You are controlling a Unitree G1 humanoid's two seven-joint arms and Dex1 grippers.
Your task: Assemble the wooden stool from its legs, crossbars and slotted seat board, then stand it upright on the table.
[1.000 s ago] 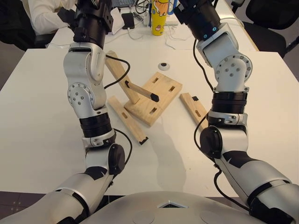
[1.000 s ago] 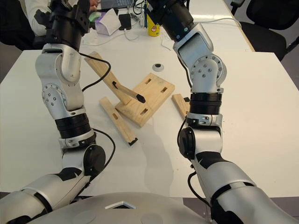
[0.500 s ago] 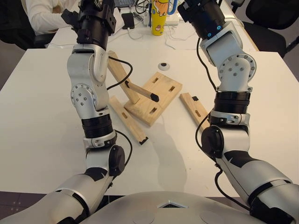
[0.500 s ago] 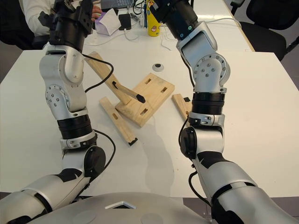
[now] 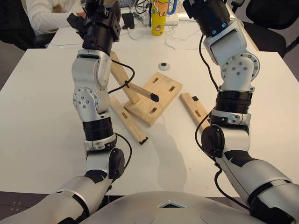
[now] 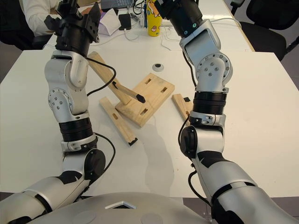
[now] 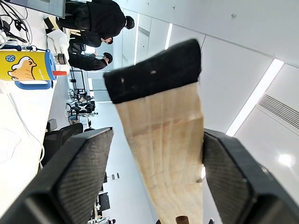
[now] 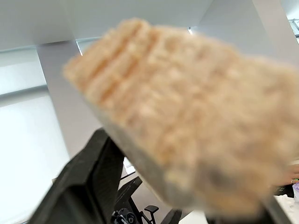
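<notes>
1 slotted seat board lies flat on the white table, near its middle, with rectangular slots showing in its top. A long leg lies at an angle with one end on the board's left corner and the rest running back behind the left arm. A short black-tipped bar reaches from that leg out over the board. Just left of the board, a 2nd leg lies flat, slotted, with a black cap at its near end. A 3rd leg lies to the right of the board and apart from it, beside the right forearm.

Both arms are up at the far side of the table. The left gripper is clamped on a black-capped leg, which stands between its 2 dark fingers and points at the ceiling. The right gripper grips a pale wooden piece, seen end-on and blurred.

Beyond the board sits a small round disc. Farther back stand a yellow cup with a cartoon animal on it, its lettering too small to read, and a dark phone.
</notes>
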